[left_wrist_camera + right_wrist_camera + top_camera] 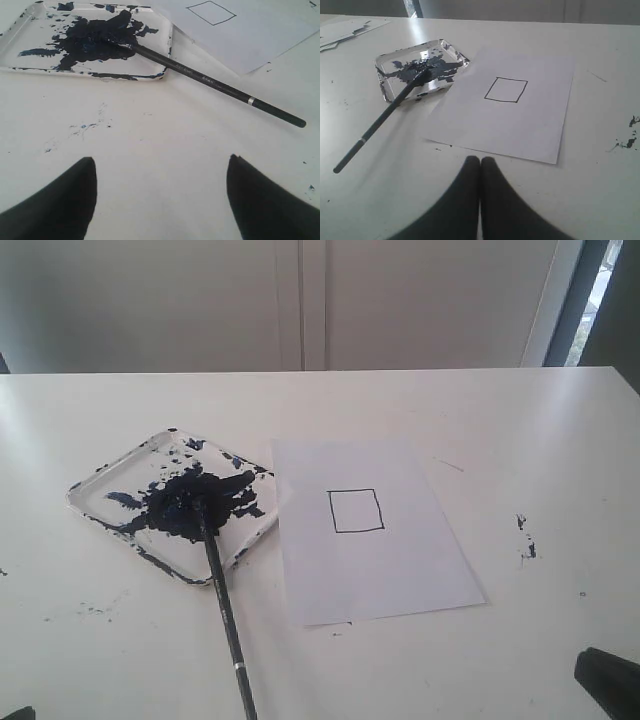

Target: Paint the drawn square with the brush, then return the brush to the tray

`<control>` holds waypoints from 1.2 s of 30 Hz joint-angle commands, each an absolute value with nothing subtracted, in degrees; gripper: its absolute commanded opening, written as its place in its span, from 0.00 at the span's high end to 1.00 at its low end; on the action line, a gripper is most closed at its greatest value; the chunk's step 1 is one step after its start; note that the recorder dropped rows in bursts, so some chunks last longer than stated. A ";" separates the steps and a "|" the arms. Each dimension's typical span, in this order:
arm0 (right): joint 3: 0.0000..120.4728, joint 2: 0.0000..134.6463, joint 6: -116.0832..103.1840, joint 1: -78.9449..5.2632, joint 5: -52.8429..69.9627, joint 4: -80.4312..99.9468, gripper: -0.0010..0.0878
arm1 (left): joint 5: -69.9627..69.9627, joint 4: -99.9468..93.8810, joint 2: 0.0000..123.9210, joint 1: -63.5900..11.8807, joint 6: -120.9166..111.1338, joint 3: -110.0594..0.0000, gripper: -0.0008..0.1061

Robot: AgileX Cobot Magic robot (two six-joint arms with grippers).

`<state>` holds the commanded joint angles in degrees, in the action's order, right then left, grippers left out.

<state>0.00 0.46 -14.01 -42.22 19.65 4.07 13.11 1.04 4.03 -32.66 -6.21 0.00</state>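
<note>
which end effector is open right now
The left end effector: its fingers stand wide apart, while the right end effector has its fingers pressed together.

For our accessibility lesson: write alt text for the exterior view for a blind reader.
An unpainted square on paper lies on a white table. Beside it, a brush rests with its tip in a paint-smeared tray, handle over the rim.

White table (520,410) flecked with small dark specks (525,540), pale panelled wall (150,300) behind, dark-framed window (603,285) at far right, soft even daylight.
</note>
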 joint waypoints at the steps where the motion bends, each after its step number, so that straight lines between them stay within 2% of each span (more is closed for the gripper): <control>1: 0.00 0.46 -14.01 -42.22 19.65 4.07 0.99 | 13.11 1.04 4.03 -32.66 -6.21 0.00 0.29; 13: 0.00 0.46 -13.49 -42.22 15.64 4.07 0.99 | 13.11 1.04 4.03 -32.66 -6.21 0.00 0.29; 25: 0.00 1.96 -13.76 -42.22 -15.11 4.07 0.99 | 13.11 1.04 4.03 -32.66 -6.21 0.00 0.29; 31: 4.97 11.03 -13.76 -42.22 -17.22 4.07 0.99 | 13.11 1.04 4.03 -32.66 -6.21 0.00 0.29; 36: 11.34 27.36 -18.31 -42.22 -17.22 4.07 0.99 | 13.11 1.04 4.03 -32.66 -6.21 0.00 0.29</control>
<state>11.34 27.36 -18.31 -42.22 -17.22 4.07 13.11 1.04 4.03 -32.66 -6.21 0.00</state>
